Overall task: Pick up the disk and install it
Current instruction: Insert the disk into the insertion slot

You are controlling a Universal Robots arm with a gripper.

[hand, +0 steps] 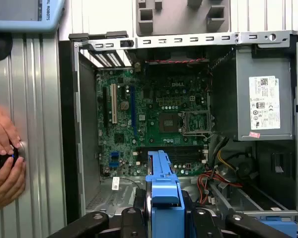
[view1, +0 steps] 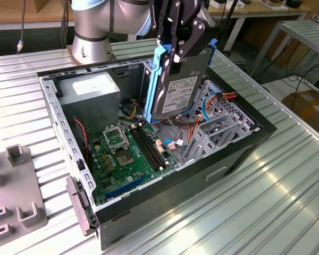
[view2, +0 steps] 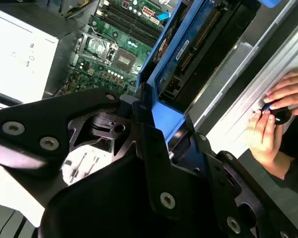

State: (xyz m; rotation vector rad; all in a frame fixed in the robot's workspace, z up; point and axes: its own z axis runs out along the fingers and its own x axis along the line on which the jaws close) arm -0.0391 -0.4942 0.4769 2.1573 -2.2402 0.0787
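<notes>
Disk [view1: 178, 93] is clamped in my gripper [view1: 175, 56]: my fingers are closed on its upper end. It hangs on edge straight below me, label facing the exterior camera. In both wrist views its blue rail [hand: 164, 183] [view2: 164, 64] runs out from between my fingers.

Furthest beneath me lies the ribbed metal table [view1: 255, 212]. On it, directly under me, is the open computer case [view1: 202, 180], lying on its side with its inside facing up at me. The disk hangs over that opening, and I cannot tell whether its lower end touches anything inside.

A grey fixture plate [view1: 16, 202] lies on the table, well away from me beyond the case's far wall.

Inside the case, the grey power supply [view1: 90, 87] [hand: 265, 99] sits beside the disk toward the exterior view's left. The green motherboard [view1: 122, 154] [hand: 154, 114] covers the floor below me. The metal drive cage [view1: 218, 127] stands just beside the disk on the other side, with red and orange wires [view1: 226, 95] near it.

A person's hands [hand: 2, 158] [view2: 273, 119] rest on the table outside the case, apart from me, around a small dark object.
</notes>
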